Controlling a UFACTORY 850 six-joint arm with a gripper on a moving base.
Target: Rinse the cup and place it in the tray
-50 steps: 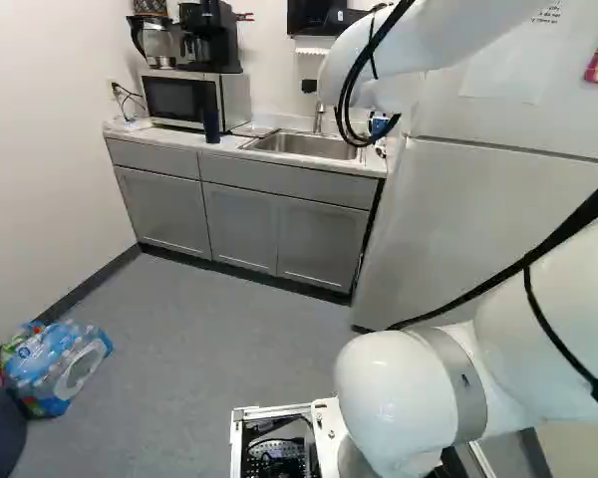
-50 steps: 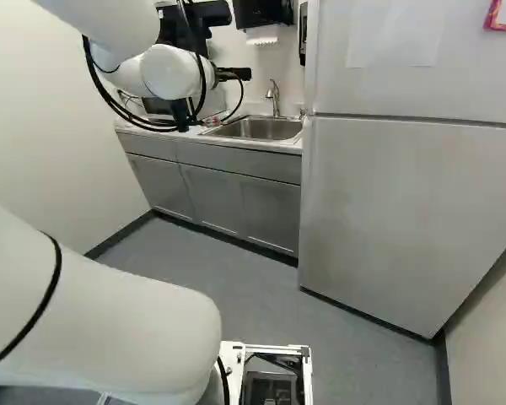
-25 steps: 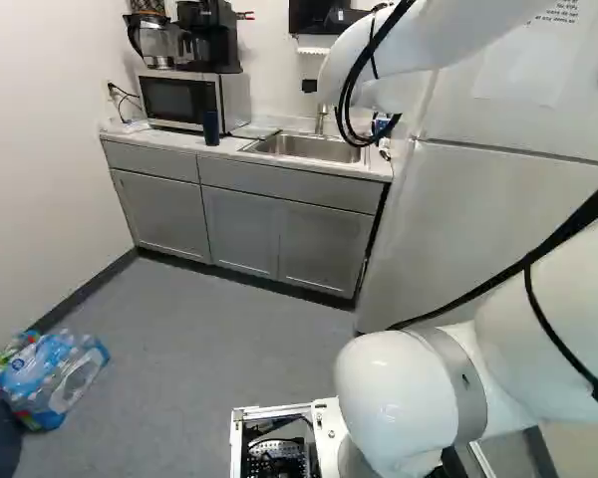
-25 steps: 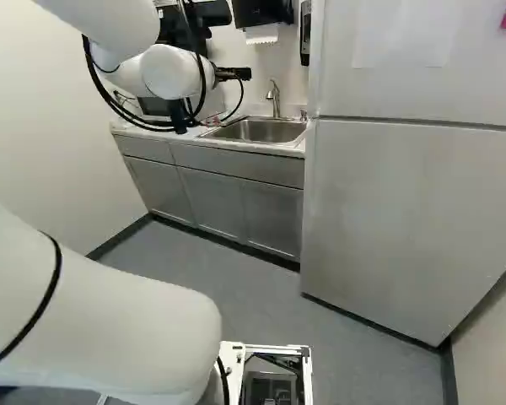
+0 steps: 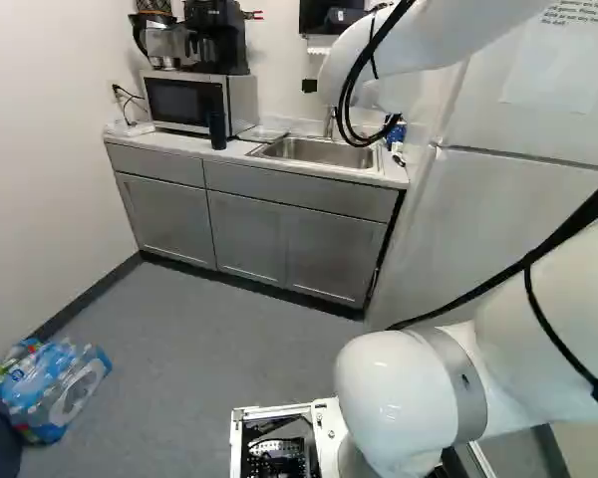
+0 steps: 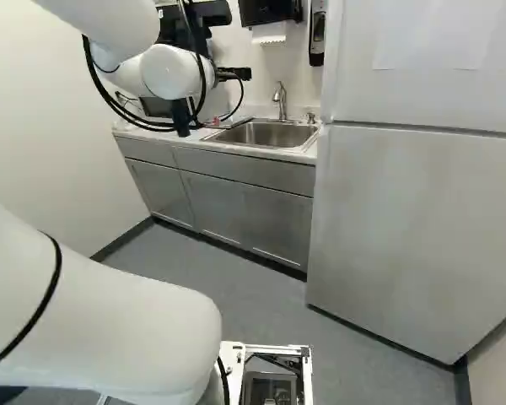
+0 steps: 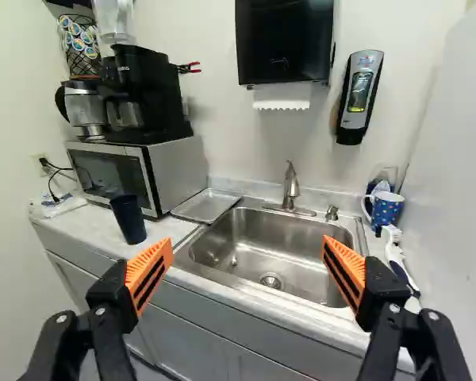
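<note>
The black gripper (image 6: 234, 74) shows partly beyond the white wrist in the right base view. In the wrist view my gripper (image 7: 246, 266) is open with nothing between its orange pads; the counter and sink lie ahead. A dark blue cup (image 7: 128, 218) stands upright on the counter, left of the sink and in front of the microwave. Beside it, a flat metal tray (image 7: 206, 205) lies between microwave and sink, its surface bare. A blue dotted mug (image 7: 387, 208) is at the sink's far side, by the fridge.
Steel sink (image 7: 270, 246) with a faucet (image 7: 291, 184) at its back. A brush (image 7: 397, 258) lies right of it. Microwave (image 5: 186, 102) carries a coffee maker. The fridge (image 6: 396, 228) borders the counter's right end. Bottle packs (image 5: 52, 386) sit on the floor at the left.
The base has moved: counter and sink stand closer and have shifted rightward in both base views, as has the fridge. The arm keeps its pose against its lowest joint.
</note>
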